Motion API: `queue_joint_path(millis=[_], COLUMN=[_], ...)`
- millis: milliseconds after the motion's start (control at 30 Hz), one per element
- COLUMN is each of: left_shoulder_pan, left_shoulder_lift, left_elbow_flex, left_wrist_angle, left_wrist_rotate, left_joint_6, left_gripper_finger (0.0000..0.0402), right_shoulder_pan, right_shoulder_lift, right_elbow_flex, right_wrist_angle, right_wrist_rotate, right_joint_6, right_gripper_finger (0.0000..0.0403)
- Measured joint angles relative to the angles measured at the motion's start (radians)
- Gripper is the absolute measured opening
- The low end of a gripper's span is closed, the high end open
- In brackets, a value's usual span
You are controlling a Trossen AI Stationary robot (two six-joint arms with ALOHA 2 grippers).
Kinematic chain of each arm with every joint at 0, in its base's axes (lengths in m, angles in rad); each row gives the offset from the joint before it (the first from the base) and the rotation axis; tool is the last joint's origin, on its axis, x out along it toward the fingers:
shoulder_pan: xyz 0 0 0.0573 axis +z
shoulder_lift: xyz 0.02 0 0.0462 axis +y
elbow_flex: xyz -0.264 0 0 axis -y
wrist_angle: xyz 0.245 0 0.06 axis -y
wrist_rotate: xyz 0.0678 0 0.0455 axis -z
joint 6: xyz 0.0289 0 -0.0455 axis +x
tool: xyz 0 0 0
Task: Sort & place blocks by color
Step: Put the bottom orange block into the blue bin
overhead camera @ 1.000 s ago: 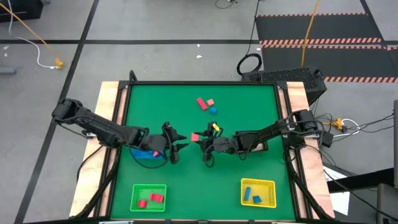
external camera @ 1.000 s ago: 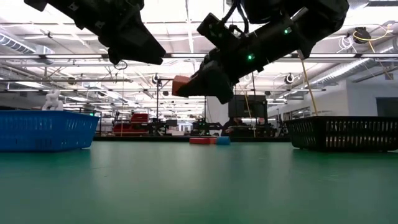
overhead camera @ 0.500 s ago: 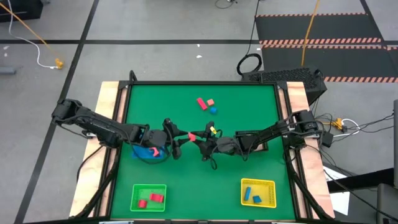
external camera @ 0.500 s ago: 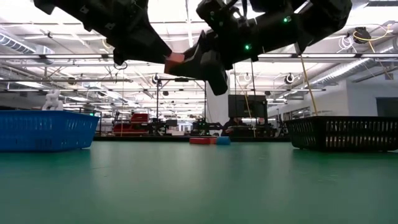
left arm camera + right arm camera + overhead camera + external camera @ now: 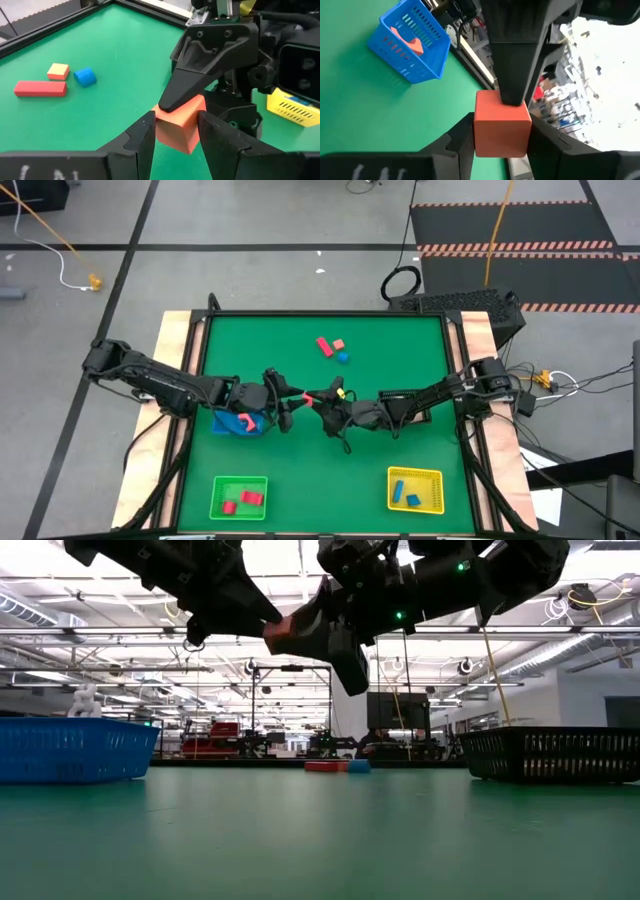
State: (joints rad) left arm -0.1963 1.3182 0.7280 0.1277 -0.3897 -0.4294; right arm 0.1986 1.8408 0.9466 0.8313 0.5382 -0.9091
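A salmon-pink cube (image 5: 308, 397) hangs in mid-air above the middle of the green table, between my two grippers. My left gripper (image 5: 300, 397) comes at it from the table's left and is part open, its fingertips against the cube. My right gripper (image 5: 315, 400) comes from the table's right and is shut on it. The low view shows the cube (image 5: 290, 632) high above the table. A red bar (image 5: 324, 346), a salmon cube (image 5: 339, 344) and a blue piece (image 5: 343, 357) lie on the table farther back. My left gripper only touches the cube with its part-open fingers, roughly level, from the table's left. The cube is lifted clear of the table. My right gripper pinches two opposite faces (image 5: 482, 135) of the cube between its two fingers, roughly level, from the table's right. One of its fingers (image 5: 190, 85) lies on the cube's upper face in the left wrist view.
A blue basket (image 5: 243, 423) holding a salmon piece stands under my left arm. A green tray (image 5: 218, 485) with red blocks is near left, and a yellow tray (image 5: 432, 476) with blue blocks is near right. A black basket (image 5: 555, 755) stands at the right.
My right gripper has risen and gone a little toward the table's left with the cube, which stays clear of the table. My left gripper has gone toward the table's right and up to the cube, and its fingers now stand on it.
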Motion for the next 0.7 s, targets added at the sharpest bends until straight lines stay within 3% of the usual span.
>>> queue_joint_path(millis=[367, 600, 700], left_shoulder_pan=[0.000, -0.001, -0.001], left_shoulder_lift=[-0.001, 0.006, 0.004], left_elbow_flex=[0.000, 0.001, 0.001], left_wrist_angle=[0.002, -0.045, -0.075], left_wrist_rotate=[0.000, -0.007, -0.068], left_joint_6=[-0.011, 0.123, 0.181], left_gripper_finger=[0.0145, 0.0145, 0.0145], right_shoulder_pan=[0.000, 0.000, -0.001], right_shoulder_lift=[0.001, -0.001, -0.002], right_elbow_flex=[0.003, 0.016, 0.015], right_wrist_angle=[0.025, -0.037, -0.067], right_wrist_rotate=[0.013, 0.123, 0.142], right_joint_6=[-0.027, 0.009, 0.050], right_gripper_finger=[0.0126, 0.0118, 0.0118])
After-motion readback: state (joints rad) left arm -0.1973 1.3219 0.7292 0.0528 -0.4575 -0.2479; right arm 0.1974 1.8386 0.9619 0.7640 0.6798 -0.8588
